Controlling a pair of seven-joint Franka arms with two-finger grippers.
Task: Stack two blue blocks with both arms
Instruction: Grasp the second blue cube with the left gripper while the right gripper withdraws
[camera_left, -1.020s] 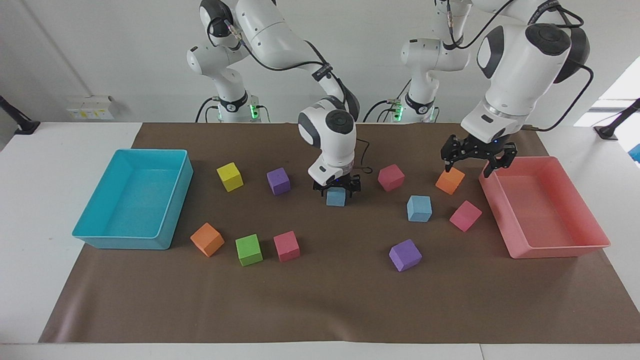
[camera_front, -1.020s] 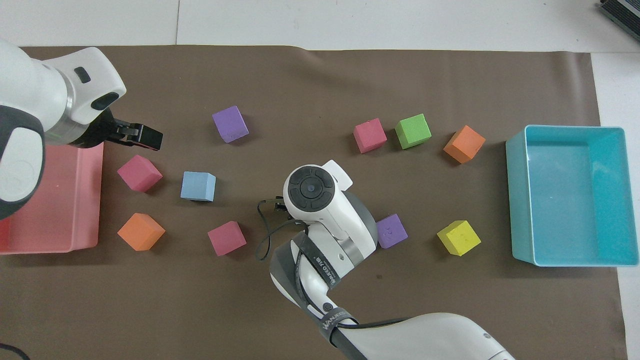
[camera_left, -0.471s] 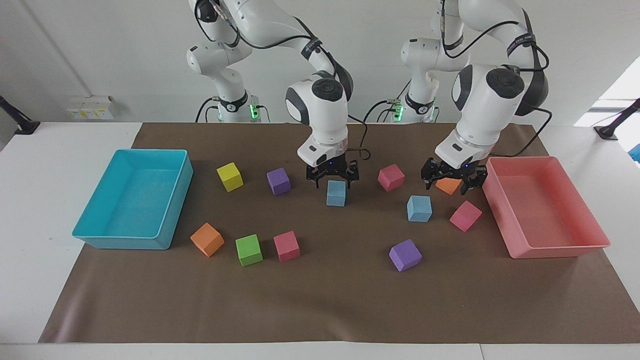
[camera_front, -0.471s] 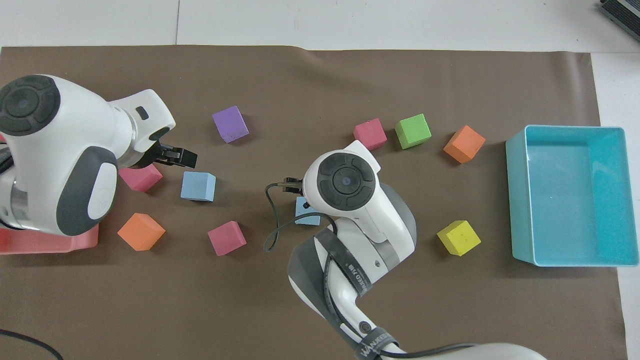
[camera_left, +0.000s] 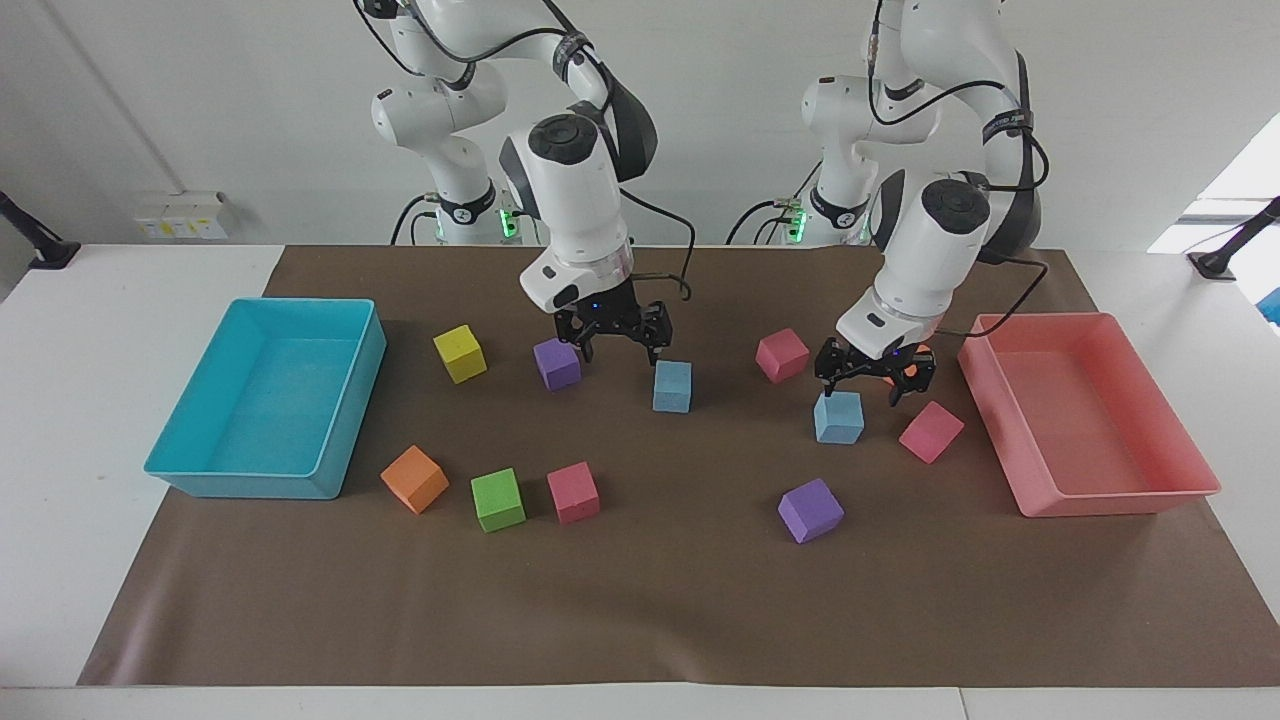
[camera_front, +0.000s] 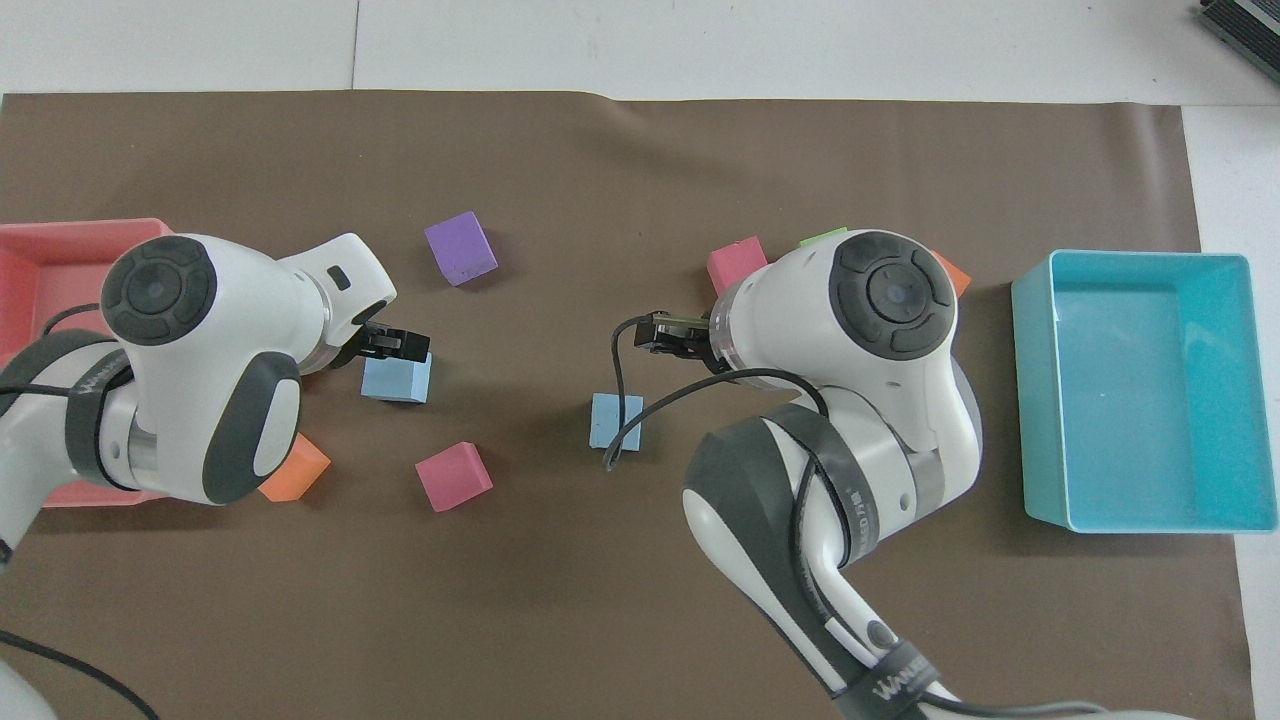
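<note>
Two blue blocks on the mat, well apart: first blue block mid-table, just below the right gripper, which hangs raised w/ fingers spread & nothing held; second blue block toward the left arm's end, w/ the left gripper open low over it, prob. lining up a grasp. Close by that one: pink cube, orange cube mostly hidden by the gripper, another pink cube, so tight for the fingers; purple cube right beside the right gripper.

Arm covers most of green cube overhead.

Left white arm lowered, right one raised; left hand fingers spread, right hand fingers spread.
</note>
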